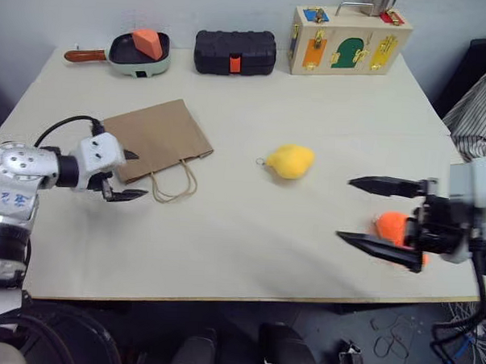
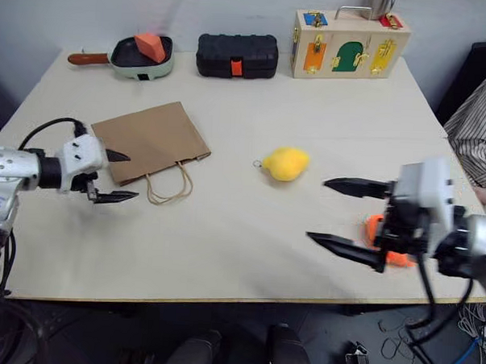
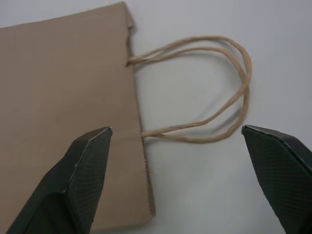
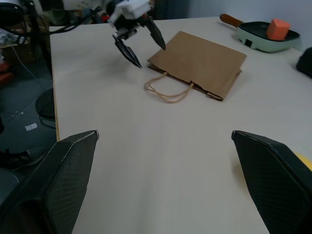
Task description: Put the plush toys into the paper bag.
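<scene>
Right end effector (image 1: 363, 210) nearest the camera at 4 o'clock, fingers spread wide, holding nothing. Orange plush toy (image 1: 394, 227) lies on the bench (image 1: 304, 257) just behind my lower finger. Yellow plush toy (image 1: 291, 161), with a small ring on its 9 o'clock side, sits near bench centre, apart from both arms. My left end effector (image 1: 132, 175) at 9 o'clock also wide, empty, hovering at the paper bag's near edge beside its handles (image 3: 214, 87). Paper bag (image 1: 160, 136) lies flat, at 10 o'clock. Along 12 o'clock edge: green pan (image 1: 139, 56) with orange wedge (image 1: 148, 42), black case (image 1: 235, 53), wooden latch box (image 1: 350, 43).
</scene>
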### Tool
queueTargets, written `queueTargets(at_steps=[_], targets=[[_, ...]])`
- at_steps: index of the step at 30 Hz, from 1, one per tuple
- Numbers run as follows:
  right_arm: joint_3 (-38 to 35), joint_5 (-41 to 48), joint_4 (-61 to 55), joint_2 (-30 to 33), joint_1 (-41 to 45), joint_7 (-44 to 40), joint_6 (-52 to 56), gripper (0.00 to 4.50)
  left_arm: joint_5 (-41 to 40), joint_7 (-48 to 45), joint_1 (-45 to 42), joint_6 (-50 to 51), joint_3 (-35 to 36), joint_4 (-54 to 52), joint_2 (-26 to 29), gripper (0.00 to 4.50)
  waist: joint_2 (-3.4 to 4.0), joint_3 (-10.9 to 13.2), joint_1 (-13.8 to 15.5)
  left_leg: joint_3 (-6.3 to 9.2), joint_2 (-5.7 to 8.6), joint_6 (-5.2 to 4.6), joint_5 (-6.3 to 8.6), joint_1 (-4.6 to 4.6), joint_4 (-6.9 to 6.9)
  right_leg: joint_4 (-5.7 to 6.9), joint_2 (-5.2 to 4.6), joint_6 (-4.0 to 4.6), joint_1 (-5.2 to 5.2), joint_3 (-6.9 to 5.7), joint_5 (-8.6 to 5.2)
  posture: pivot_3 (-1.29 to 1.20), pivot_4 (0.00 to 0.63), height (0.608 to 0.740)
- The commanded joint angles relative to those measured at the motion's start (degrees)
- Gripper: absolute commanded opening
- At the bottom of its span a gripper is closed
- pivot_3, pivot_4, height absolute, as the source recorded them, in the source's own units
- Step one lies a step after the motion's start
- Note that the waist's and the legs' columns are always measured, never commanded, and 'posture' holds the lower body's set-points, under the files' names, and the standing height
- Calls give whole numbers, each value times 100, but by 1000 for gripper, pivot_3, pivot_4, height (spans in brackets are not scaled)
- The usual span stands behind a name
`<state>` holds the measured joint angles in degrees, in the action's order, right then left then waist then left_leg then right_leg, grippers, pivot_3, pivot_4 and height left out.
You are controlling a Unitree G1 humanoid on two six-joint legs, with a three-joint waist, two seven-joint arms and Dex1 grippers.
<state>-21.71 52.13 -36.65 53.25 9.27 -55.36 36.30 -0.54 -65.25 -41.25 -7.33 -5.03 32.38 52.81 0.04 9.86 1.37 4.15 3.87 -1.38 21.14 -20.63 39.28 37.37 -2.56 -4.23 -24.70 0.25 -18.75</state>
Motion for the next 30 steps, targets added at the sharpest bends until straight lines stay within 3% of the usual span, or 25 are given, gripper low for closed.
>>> queueTargets(at_steps=[1, 8, 11, 15, 26, 30], targets=[[395, -74, -257, -138, 287, 327, -83, 4500, 403, -1, -484, -734, -255, 676, -154, 4460, -12, 6, 2, 1, 0, 0, 0, -1, 5, 2, 0, 0, 0, -2, 0, 0, 150, 740], [806, -275, -248, -321, 556, 538, -176, 4500, 772, 160, -1114, -1347, -517, 1525, -555, 4460, -21, 5, 6, 7, 0, -5, 3, -56, 56, 27, 0, -2, -40, -9, 1, 0, 150, 740], [817, -211, -248, -389, 606, 583, -145, 4500, 910, 131, -1193, -1611, -615, 1693, -657, 3841, -22, 4, 2, 5, 8, -6, 3, -81, 76, 49, -5, -4, -67, -6, 2, 0, 150, 740], [808, -80, -237, -454, 701, 682, -77, 4500, 1049, 111, -1225, -1767, -736, 1773, -741, 2689, -23, 4, -9, 5, 8, -6, 3, -81, 77, 54, -5, -4, -70, -5, 2, 0, 150, 740], [896, -132, -150, -444, 791, 714, -74, 4500, 1424, 267, -1271, -2134, -924, 2140, -873, 2689, -27, 1, 4, 4, 10, -6, 3, -80, 84, 59, -6, -4, -71, -2, 2, 0, 150, 740], [944, -202, -145, -451, 752, 716, -112, 4500, 1383, 244, -1278, -2117, -903, 2261, -943, 1839, -29, 0, 16, 4, 14, -6, 2, -79, 90, 59, -10, -4, -71, -1, 2, 0, 150, 740]])
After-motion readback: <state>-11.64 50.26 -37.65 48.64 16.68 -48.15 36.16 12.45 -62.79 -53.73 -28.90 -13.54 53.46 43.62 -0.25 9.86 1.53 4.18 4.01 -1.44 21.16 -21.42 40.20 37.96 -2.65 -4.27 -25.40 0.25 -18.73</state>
